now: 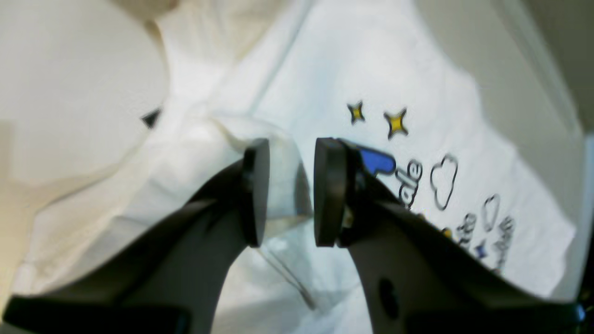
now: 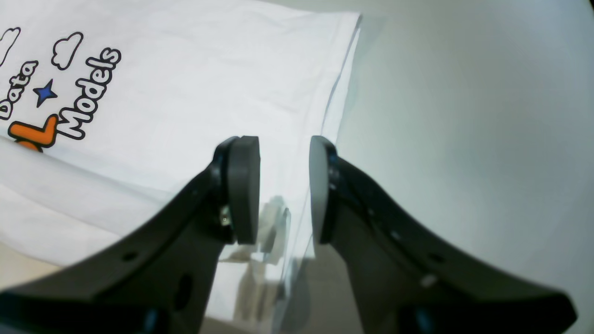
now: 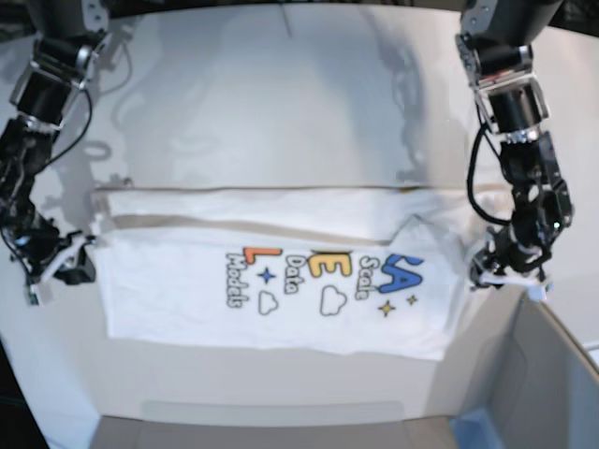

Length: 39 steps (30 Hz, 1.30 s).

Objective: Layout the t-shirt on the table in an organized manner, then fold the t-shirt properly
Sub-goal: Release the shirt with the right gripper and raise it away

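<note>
The white t-shirt (image 3: 187, 299) lies flat across the table (image 3: 281, 112), its blue-yellow lettering with clouds and stars facing up. Its far long edge is turned over in a plain strip. My left gripper (image 3: 501, 271) hangs over the shirt's collar end, at the right of the base view. In the left wrist view this gripper (image 1: 291, 190) is open, over a rumpled fold of the t-shirt (image 1: 325, 69), with the small black tag (image 1: 151, 118) off to one side. My right gripper (image 3: 82, 254) is at the hem corner. It (image 2: 284, 185) stands open over the t-shirt's (image 2: 209, 83) side edge.
A grey open-topped bin (image 3: 552, 374) stands at the front right, close beside the left gripper. Bare table (image 2: 464, 139) stretches away from the hem corner. Both arms come down from the far corners of the base view.
</note>
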Each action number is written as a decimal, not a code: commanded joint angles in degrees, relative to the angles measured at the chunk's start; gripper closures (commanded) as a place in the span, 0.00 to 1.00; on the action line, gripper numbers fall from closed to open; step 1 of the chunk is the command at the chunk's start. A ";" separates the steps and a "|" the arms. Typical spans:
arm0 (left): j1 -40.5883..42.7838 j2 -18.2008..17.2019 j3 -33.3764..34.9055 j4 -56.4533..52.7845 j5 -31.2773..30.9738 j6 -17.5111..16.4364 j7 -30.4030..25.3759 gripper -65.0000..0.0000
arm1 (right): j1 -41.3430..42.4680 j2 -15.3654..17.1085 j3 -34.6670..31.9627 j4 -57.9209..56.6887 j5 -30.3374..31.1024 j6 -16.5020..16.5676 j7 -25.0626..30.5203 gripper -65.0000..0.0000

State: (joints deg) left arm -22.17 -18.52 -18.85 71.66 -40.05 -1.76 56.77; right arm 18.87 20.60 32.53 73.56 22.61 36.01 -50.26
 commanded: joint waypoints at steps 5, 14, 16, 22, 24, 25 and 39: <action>1.47 -1.21 -10.12 7.16 -0.25 -0.57 -0.64 0.73 | 1.13 0.54 4.08 7.10 1.26 2.28 1.07 0.71; 13.51 -0.51 3.86 18.67 -0.17 -0.57 4.11 0.89 | -4.32 -4.03 -1.37 16.95 0.82 3.99 -15.89 1.00; 15.01 0.81 4.48 18.76 0.18 -0.57 4.11 0.96 | -6.79 -5.00 -4.97 18.44 0.82 3.99 -16.33 1.00; 16.68 3.53 4.83 18.41 0.18 -0.57 4.11 1.00 | -12.68 -5.00 -15.08 21.78 0.82 3.99 -16.16 1.00; 16.68 3.53 4.92 18.41 0.18 -0.57 4.11 1.00 | -13.91 -5.17 -17.72 22.57 0.82 3.99 -16.16 1.00; 16.68 3.53 4.92 18.41 0.18 -0.57 4.11 1.00 | -14.35 -5.17 -19.04 22.66 0.82 3.99 -16.16 1.00; 15.36 3.45 4.92 13.31 0.18 -0.57 4.11 1.00 | -1.51 -6.14 -26.42 1.65 -5.34 3.99 -8.25 1.00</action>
State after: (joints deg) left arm -6.02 -14.41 -13.76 84.03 -39.18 -2.17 61.45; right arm 15.66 14.06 5.85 74.54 16.47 39.09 -59.42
